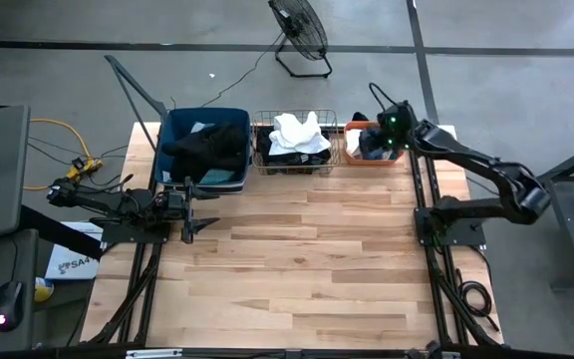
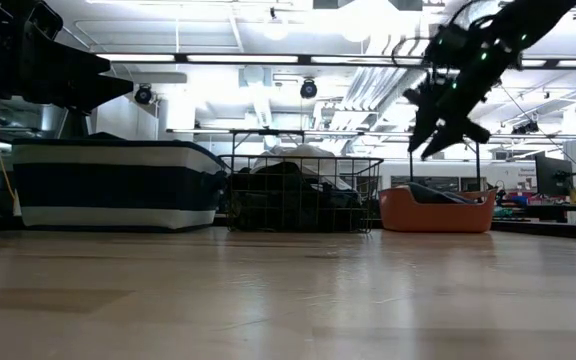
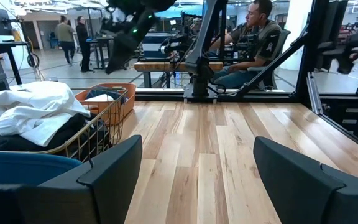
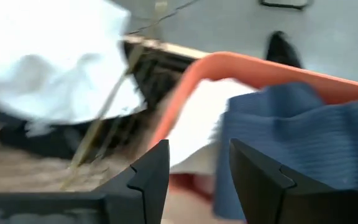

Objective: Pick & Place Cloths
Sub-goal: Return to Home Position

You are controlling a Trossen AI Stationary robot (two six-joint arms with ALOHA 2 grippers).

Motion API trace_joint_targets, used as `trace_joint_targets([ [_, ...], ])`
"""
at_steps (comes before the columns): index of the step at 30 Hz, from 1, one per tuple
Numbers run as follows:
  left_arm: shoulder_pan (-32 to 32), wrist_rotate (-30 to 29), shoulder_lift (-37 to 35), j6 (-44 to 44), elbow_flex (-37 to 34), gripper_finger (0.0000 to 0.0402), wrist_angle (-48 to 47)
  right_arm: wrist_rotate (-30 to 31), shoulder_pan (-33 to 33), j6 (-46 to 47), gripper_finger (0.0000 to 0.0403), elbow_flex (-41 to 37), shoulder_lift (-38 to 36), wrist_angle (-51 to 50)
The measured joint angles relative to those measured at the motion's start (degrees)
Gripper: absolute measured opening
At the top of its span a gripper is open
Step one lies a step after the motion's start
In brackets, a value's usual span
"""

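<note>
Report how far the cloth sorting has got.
Done, it seems: no cloth lies on the wooden table; black garments fill the blue plastic tub, white cloths the wire mesh basket, a slate-blue cloth the orange plastic bin. In hand: nothing; the right pincer hangs open and empty above the orange bin. Left: probably only parking that arm; the left pincer, open, waits at the table's left edge.
</note>
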Motion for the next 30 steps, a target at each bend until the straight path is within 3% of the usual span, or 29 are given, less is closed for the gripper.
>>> trace_joint_targets([
  [7, 0.01, -0.01, 0.0, -0.01, 0.0, 0.03, 0.0, -1.75, 11.17, -7.05, 0.0156, -0.01, -7.97, -6.21],
  [11, 0.02, -0.01, 0.0, 0.0, 0.0, 0.03, 0.0, -6.86, 20.43, -9.33, 0.0158, -3.44, -11.64, -1.63],
  [15, 0.0, -0.01, 0.0, 0.0, 0.0, 0.03, 0.02, -9.22, 29.41, -6.32, 0.0156, -11.79, -14.09, 14.98],
  [21, 0.0, -0.01, 0.02, 0.0, 0.0, 0.03, 0.04, -4.13, 39.76, -0.62, 0.0155, -25.4, -14.25, 41.34],
  [26, 0.02, -0.01, 0.0, 0.0, 0.0, 0.03, 0.15, 0.47, 45.49, 1.35, 0.0155, -34.71, -14.25, 60.1],
  [30, 0.01, -0.01, 0.0, 0.0, 0.0, 0.03, 0.17, 0.33, 47.03, 2.98, 0.0155, -41.67, -14.27, 73.22],
])
